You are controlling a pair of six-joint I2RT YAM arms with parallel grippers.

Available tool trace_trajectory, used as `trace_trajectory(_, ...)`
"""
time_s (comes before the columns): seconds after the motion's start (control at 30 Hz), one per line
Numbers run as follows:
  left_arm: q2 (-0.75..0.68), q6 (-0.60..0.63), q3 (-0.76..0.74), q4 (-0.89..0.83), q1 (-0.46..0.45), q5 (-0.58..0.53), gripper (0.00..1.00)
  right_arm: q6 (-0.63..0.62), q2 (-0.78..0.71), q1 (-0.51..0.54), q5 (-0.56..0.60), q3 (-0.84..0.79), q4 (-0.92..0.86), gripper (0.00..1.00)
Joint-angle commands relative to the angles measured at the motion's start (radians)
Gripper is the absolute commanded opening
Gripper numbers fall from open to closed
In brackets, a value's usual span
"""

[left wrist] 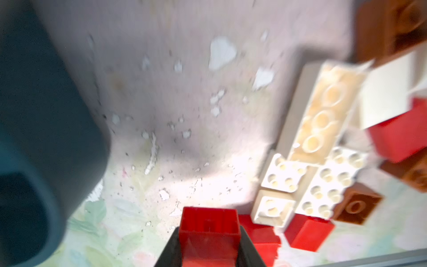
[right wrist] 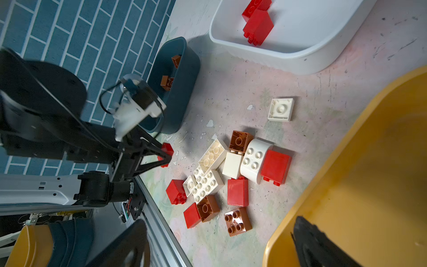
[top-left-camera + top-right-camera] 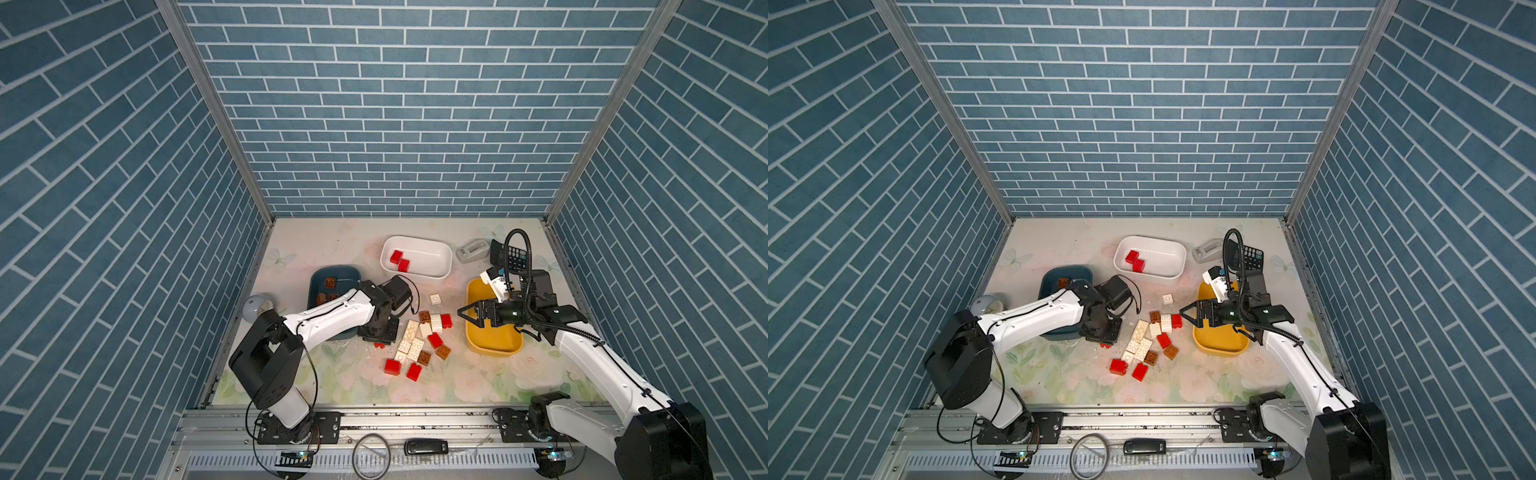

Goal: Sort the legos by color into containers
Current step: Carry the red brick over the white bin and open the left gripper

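**Sorting legos by colour: a red brick taken at the left edge of the pile.**

We found the left gripper (image 2: pixel 167 157) closed on a red lego brick (image 1: pixel 209 222), low over the worktop (image 3: pixel 332 245) just beside the teal tub (image 3: pixel 336 269). The right gripper (image 3: pixel 468 319) hung open over the rim of the yellow tub (image 3: pixel 494 351). We judged the pick-up to be in hand. The next move would call for a lift and a carry to the white tub (image 3: pixel 436 274), which held two red bricks (image 3: pixel 400 261). The teal tub held brown bricks (image 3: pixel 330 282); the yellow tub showed none where visible. The loose legos (image 3: pixel 415 345) lay between these two.
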Motion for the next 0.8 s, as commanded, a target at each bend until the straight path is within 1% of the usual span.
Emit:
trace_trajectory(0.0, 0.046, 0.077, 0.141, -0.052, 0.05, 0.005, 0.32, -0.036, 0.009, -0.002, 0.01, 0.043, -0.009, 0.99)
trace_trajectory(0.17, 0.173, 0.139, 0.363, -0.055, 0.1, -0.001, 0.32, -0.041, 0.008, -0.002, 0.019, 0.059, -0.013, 0.99)
trace_trajectory(0.3, 0.282, 0.164, 0.505, 0.008, 0.139, -0.019, 0.32, -0.039, 0.009, -0.003, 0.03, 0.061, 0.0, 0.99)
trace_trajectory(0.53, 0.474, 0.181, 0.703, 0.143, 0.178, 0.01, 0.33, -0.042, 0.019, -0.003, 0.04, 0.073, 0.005, 0.99)
trace_trajectory(0.67, 0.574, 0.2, 0.793, 0.192, 0.189, 0.006, 0.33, -0.046, 0.028, -0.005, 0.04, 0.085, 0.002, 0.99)
trace_trajectory(0.77, 0.62, 0.2, 0.828, 0.261, 0.201, -0.005, 0.33, -0.048, 0.034, -0.008, 0.039, 0.092, 0.0, 0.99)
